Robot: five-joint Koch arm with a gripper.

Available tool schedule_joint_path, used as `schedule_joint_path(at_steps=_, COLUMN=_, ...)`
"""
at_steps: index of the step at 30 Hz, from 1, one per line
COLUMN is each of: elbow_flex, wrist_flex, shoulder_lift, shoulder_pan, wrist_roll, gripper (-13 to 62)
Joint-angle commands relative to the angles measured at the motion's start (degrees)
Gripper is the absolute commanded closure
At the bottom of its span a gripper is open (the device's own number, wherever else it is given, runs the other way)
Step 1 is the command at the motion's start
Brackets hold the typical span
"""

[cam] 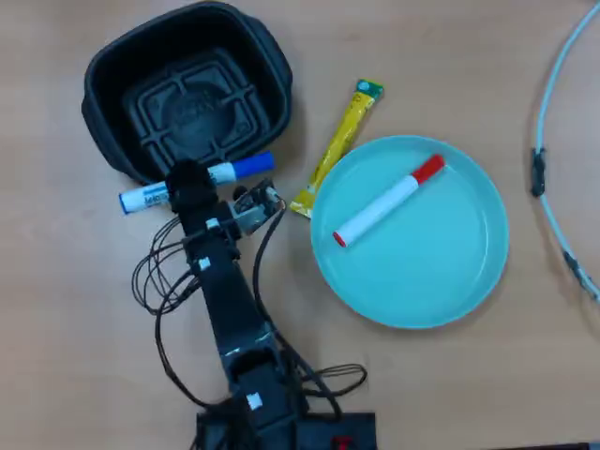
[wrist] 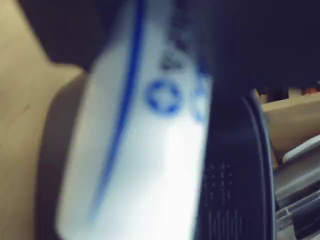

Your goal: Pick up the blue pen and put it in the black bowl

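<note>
Gripper (cam: 190, 192) first: mine sits over the middle of the blue pen (cam: 150, 196), and in the wrist view the white barrel (wrist: 145, 165) fills the frame right against my dark finger (wrist: 235, 170), so I judge I am clamped on it, though the overhead view hides my fingertips. From above, the pen lies nearly crosswise to my arm, long axis left to right, blue cap to the right and tilted slightly up. Just beyond it sits the black bowl (cam: 131, 56), its near rim touching or under the pen, so the carry is a short push forward. Farther right rests the red-capped marker (cam: 386, 200).
</note>
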Motion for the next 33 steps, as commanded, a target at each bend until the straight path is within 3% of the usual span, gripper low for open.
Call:
schedule_joint_path(at_steps=1, elbow_flex=-22.2, wrist_flex=-8.6, shoulder_lift=0.6, shoulder_pan=-1.2, wrist_roll=-0.9, gripper=56.2)
schedule_joint_path(at_steps=18, elbow_flex=-44.1, wrist_flex=12.9, shoulder_lift=-1.5, shoulder_pan=-4.9, wrist_roll=-0.5, gripper=56.2)
schedule_joint_path(at_steps=28, elbow_flex=-65.2, wrist_flex=48.3, shoulder_lift=-2.9, shoulder_pan=-6.4, wrist_roll=0.5, gripper=56.2)
schedule_joint_path(at_steps=33, elbow_flex=-73.2, wrist_flex=51.8, shoulder_lift=-7.6, shoulder_pan=-6.6, wrist_roll=0.6, gripper=56.2)
